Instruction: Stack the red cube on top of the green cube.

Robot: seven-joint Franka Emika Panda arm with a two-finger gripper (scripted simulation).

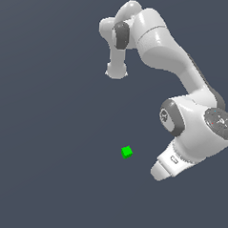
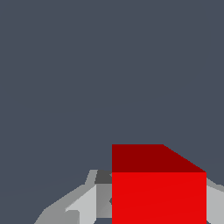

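Clamped, by the look of the wrist view, on the red cube (image 2: 158, 197): fingers (image 2: 85, 203) of the gripper (image 1: 159, 172) drawn in against two opposite side faces, with no gap to be seen. Hid the cube altogether in the exterior view, behind the white hand. Judged it light, rigid and smooth-faced, so likely to slip or twist under an off-centre pinch. Best taken flat across two parallel faces, near mid-height, as seemed the case here. Could not tell whether it hung above the grey surface (image 1: 45, 178) or rested on it.

Further off, found the green cube (image 1: 127, 152) alone on that surface, near the gripper on the exterior view's left and apart from it. Showed no edge or corner of the surface to place it by. Farthest back, traced the arm (image 1: 163, 47) to its base (image 1: 116, 70).
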